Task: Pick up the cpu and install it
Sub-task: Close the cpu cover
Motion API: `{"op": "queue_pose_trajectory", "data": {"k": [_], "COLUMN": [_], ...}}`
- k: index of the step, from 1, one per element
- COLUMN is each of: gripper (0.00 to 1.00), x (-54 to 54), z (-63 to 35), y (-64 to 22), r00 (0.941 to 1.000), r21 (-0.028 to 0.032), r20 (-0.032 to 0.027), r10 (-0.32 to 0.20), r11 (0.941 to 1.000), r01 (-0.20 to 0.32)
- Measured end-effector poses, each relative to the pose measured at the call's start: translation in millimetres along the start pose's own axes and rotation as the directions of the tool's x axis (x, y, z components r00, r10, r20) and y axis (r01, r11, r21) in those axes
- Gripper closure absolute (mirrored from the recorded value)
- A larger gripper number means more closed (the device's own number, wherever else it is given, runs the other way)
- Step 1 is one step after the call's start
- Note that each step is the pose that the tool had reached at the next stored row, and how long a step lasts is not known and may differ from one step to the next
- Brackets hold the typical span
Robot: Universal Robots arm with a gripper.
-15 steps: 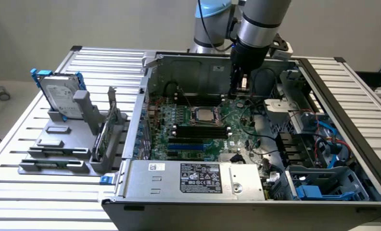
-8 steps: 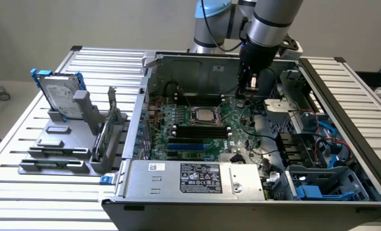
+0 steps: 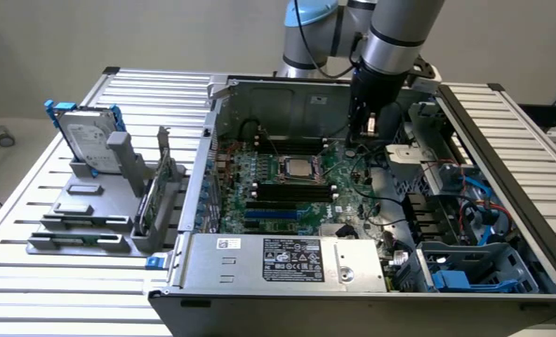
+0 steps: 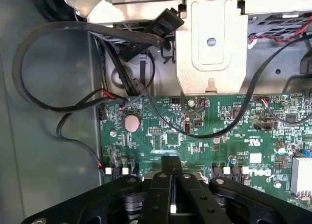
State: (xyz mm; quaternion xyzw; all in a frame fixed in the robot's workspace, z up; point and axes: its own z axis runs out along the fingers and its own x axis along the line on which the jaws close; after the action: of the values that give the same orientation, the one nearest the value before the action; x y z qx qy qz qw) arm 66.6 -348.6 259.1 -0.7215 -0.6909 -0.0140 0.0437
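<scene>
**A:** What does the exterior view show?

**B:** A slatted metal tabletop (image 3: 34, 281) carries an open computer case (image 3: 259, 91). Its side panel is off, so the green motherboard (image 3: 288, 203) faces up. A grey robot arm (image 3: 400, 28) reaches down into the case from the far edge.

**A:** Where is the cpu?

**B:** The cpu (image 3: 299, 167), a small square with a shiny silver top, lies flat on the motherboard near its middle. The dark tool (image 3: 369, 133) hangs over the motherboard's far corner on the exterior view's right. It is apart from the cpu and not touching it.

**A:** Anything else on the tabletop?

**B:** A silver hard drive (image 3: 89, 140) in a blue frame stands upright in a grey rack (image 3: 81, 225). The rack is near the tabletop's edge on the exterior view's left, beside the case. A labelled power supply (image 3: 288, 260) runs along the case's near edge.

**A:** And the wrist view?

**B:** It looks down past the tool (image 4: 171, 161). Its black fingers (image 4: 161, 195) are clenched, pressed against each other, with no cpu between them. Just beyond the fingertips is the green board (image 4: 219, 136), with a round silver coin battery (image 4: 130, 122) on it. A thick black cable (image 4: 112, 31) loops over the grey case floor beside the board. A bare metal bracket (image 4: 210, 63) stands at the board's edge, with thin black wires crossing in front of it.
</scene>
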Motion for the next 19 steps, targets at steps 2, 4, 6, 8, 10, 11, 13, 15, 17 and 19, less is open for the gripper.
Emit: {"op": "queue_pose_trajectory", "data": {"k": [2,4,6,8,10,11,13,15,17,19], "gripper": [0.89,0.89,0.89,0.89,0.89,0.89,0.89,0.89,0.89,0.89], "x": [-0.2,-0.5,-0.8,-1.0,-1.0,-1.0,-1.0,-1.0,-1.1,-1.2], "z": [3.4,7.2,10.7,12.5,12.7,12.7,12.7,12.8,12.8,12.9], "y": [0.4,0.6,0.8,0.8,0.8,0.8,0.8,0.7,-0.8,-2.7], "r00": [1.0,1.0,1.0,1.0,1.0,1.0,1.0,1.0,0.9999,0.9999], "r21": [-0.0017,-0.0023,-0.0024,0.0042,0.0293,0.0466,0.0837,0.1087,0.1255,0.1412], "r20": [0.0015,0.0017,0.0019,0.0027,0.0042,0.0048,0.0066,0.0079,0.0098,0.0115], "r10": [-0.002,-0.003,-0.004,-0.003,-0.001,0.0,0.003,0.005,0.006,0.008], "r11": [1.0,1.0,1.0,1.0,0.9996,0.9989,0.9965,0.9941,0.9921,0.9899], "r01": [0.002,0.003,0.004,0.003,0.001,-0.001,-0.004,-0.006,-0.008,-0.009]}}
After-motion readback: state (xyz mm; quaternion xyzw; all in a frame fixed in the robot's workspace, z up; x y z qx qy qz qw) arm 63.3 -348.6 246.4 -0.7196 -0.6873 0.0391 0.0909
